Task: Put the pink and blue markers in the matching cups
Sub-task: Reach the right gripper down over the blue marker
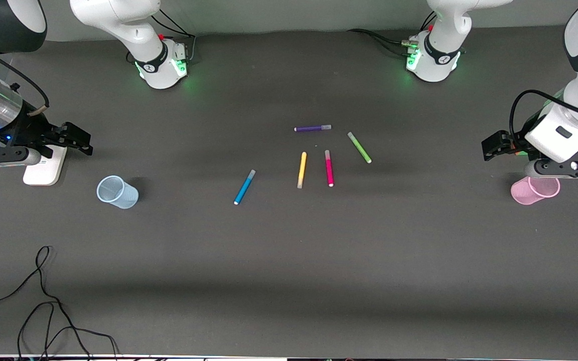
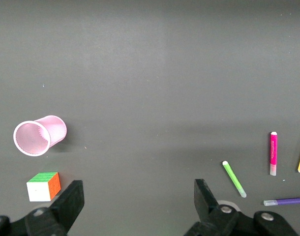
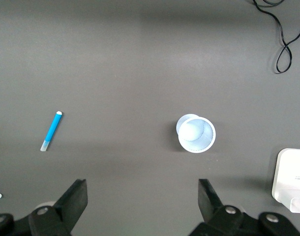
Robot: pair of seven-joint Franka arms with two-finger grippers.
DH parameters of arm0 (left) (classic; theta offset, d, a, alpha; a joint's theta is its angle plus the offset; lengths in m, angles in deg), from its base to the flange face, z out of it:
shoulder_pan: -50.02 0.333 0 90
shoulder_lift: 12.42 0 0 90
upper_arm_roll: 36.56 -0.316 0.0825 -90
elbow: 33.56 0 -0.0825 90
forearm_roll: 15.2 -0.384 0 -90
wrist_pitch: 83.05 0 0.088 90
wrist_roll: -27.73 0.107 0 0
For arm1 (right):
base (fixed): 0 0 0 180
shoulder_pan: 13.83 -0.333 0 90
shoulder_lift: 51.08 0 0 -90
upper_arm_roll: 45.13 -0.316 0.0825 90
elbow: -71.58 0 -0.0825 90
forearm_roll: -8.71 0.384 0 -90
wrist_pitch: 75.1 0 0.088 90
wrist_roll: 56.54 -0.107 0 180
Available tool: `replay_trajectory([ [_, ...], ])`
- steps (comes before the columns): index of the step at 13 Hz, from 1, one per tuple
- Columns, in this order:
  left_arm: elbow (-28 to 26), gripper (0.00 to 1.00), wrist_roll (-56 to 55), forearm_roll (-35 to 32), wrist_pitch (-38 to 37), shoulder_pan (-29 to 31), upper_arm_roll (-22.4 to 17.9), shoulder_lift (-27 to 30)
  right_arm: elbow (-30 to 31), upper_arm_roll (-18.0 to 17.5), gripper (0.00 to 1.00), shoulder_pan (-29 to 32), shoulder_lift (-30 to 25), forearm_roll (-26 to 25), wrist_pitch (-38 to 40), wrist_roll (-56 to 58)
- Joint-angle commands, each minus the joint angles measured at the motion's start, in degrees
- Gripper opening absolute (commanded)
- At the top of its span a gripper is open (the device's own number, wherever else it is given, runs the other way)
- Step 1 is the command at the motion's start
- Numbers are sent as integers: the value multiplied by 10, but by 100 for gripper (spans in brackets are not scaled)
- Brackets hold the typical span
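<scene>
The blue marker [image 1: 245,187] and the pink marker [image 1: 329,168] lie flat mid-table. The pale blue cup [image 1: 117,192] stands toward the right arm's end, and the pale pink cup [image 1: 536,190] toward the left arm's end. My right gripper [image 1: 79,140] hangs open and empty over the table beside the blue cup. Its wrist view [image 3: 142,189] shows the blue cup [image 3: 195,133] and blue marker [image 3: 51,130]. My left gripper [image 1: 492,147] hangs open and empty above the pink cup's side. Its wrist view [image 2: 138,189] shows the pink cup [image 2: 39,136] and pink marker [image 2: 273,153].
A yellow marker [image 1: 301,170], a green marker [image 1: 359,147] and a purple marker [image 1: 312,128] lie near the pink one. A colour cube [image 2: 43,186] sits by the pink cup. A white box [image 1: 44,168] sits by the right gripper. A black cable [image 1: 43,306] lies near the front edge.
</scene>
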Motion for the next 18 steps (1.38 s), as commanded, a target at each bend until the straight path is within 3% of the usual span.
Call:
replay_trajectory([
  [1,15,100,9,-6,-14,-1,-2,-5,-12,2,100,-3,6,-5,8,-6],
  [5,15,100,10,-5,-14,-1,-3,-5,-24,-2,100,-3,26,9,8,-10],
  [7,14,100,10,-5,-15,-1,-3,-5,-36,-4,100,-10,45,58,8,-44],
  [11,14,100,10,-5,-24,-1,-3,-5,-98,-16,100,-37,128,84,43,-113],
  [14,14,100,10,-5,-25,-1,-3,-5,-101,-16,100,-68,180,132,40,-178],
  [18,10,100,10,-5,-26,-1,-3,-4,-103,-35,100,-99,264,138,1,-213],
])
